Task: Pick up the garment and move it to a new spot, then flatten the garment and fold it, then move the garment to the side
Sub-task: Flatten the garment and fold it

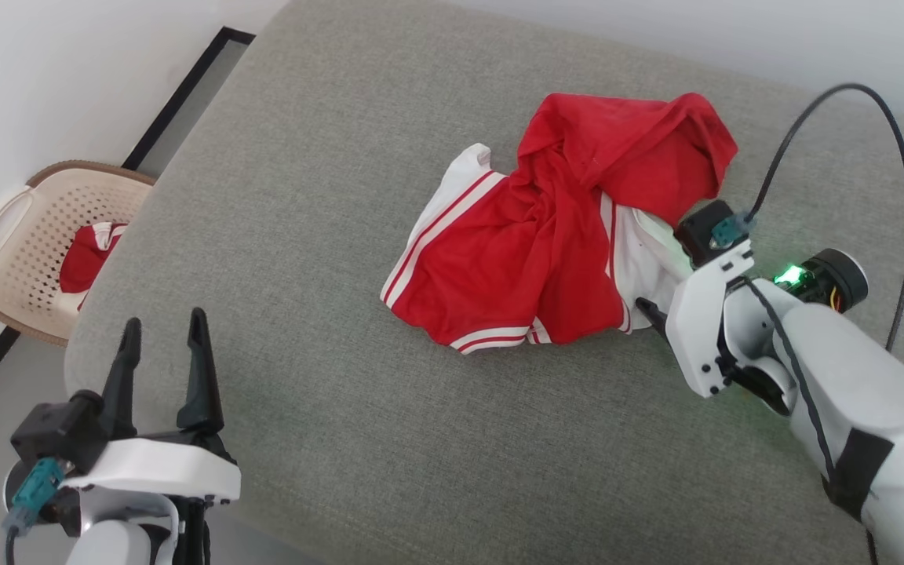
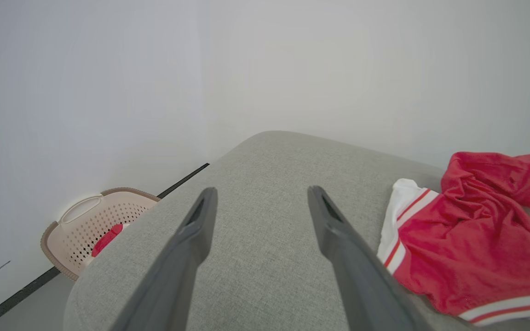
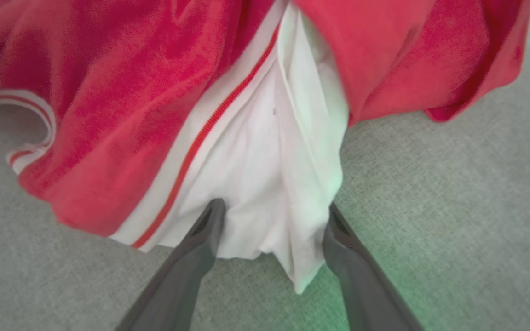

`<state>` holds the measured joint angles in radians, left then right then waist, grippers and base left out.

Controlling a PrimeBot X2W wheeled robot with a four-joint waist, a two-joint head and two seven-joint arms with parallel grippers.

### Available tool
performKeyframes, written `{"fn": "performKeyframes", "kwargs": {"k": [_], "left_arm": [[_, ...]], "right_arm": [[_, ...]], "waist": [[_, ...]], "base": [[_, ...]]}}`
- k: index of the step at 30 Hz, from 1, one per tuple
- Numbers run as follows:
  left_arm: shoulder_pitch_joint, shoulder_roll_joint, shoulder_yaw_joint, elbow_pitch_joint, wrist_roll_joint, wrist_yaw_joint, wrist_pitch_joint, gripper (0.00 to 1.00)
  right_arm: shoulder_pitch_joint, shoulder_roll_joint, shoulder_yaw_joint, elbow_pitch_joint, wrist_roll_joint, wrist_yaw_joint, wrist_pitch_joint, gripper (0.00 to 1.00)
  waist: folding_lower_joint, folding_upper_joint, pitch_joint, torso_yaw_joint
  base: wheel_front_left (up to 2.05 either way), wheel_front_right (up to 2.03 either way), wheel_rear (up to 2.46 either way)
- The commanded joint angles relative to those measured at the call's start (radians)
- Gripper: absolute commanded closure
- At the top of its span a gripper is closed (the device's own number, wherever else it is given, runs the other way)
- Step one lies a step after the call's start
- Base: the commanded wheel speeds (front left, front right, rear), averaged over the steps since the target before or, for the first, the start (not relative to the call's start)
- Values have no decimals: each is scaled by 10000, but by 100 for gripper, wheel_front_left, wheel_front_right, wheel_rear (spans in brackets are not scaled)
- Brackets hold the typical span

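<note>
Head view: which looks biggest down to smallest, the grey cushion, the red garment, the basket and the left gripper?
1. grey cushion
2. garment
3. basket and left gripper: they look alike, and the gripper sits nearer the camera, so I won't rank them.

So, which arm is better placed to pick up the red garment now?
The right. The right end effector is open and straddles a white fold of the garment. The left end effector is open above the grey cushion, well apart from the fabric.

Two garments [image 1: 546, 267], one basket [image 1: 36, 227], one couch [image 1: 326, 196], two hands: left hand [image 1: 165, 318], right hand [image 3: 274, 204].
</note>
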<state>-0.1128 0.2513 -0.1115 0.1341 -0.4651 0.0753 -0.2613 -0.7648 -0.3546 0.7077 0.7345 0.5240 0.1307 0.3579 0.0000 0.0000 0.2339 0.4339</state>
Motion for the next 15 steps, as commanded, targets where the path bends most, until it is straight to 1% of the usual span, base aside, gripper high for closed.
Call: {"fn": "performKeyframes", "kwargs": {"k": [1,5,6,7,10,11,15], "left_arm": [[161,-277,298,78,285,-166,-49,0],[212,-878,865,157,681,-633,-51,0],[217,-994,1006,182,778,-755,-51,0],[217,-1104,1152,201,872,-851,-51,0],[238,-1367,1551,254,1096,-1113,-51,0],[238,-1367,1551,254,1096,-1113,-51,0],[352,-1594,2055,224,1422,-1357,-51,0]], "right_arm": [[-185,67,164,471,203,2,426,0],[-383,144,642,1305,493,-1,1157,0],[-424,160,768,1415,630,-3,1307,38],[-458,188,859,1468,823,-3,1363,100],[-694,76,1125,1503,1223,-1,1490,100],[-694,76,1125,1503,1223,-1,1490,100],[-1023,-353,1384,1047,1765,-20,1726,100]], "waist": [[0,0,63,99],[0,0,137,165],[0,0,155,172],[0,0,174,166],[0,0,190,96],[0,0,190,96],[0,0,142,-124]], "base": [[0,0,0],[0,0,0],[0,0,0],[0,0,0],[0,0,0],[0,0,0],[0,0,0]]}}
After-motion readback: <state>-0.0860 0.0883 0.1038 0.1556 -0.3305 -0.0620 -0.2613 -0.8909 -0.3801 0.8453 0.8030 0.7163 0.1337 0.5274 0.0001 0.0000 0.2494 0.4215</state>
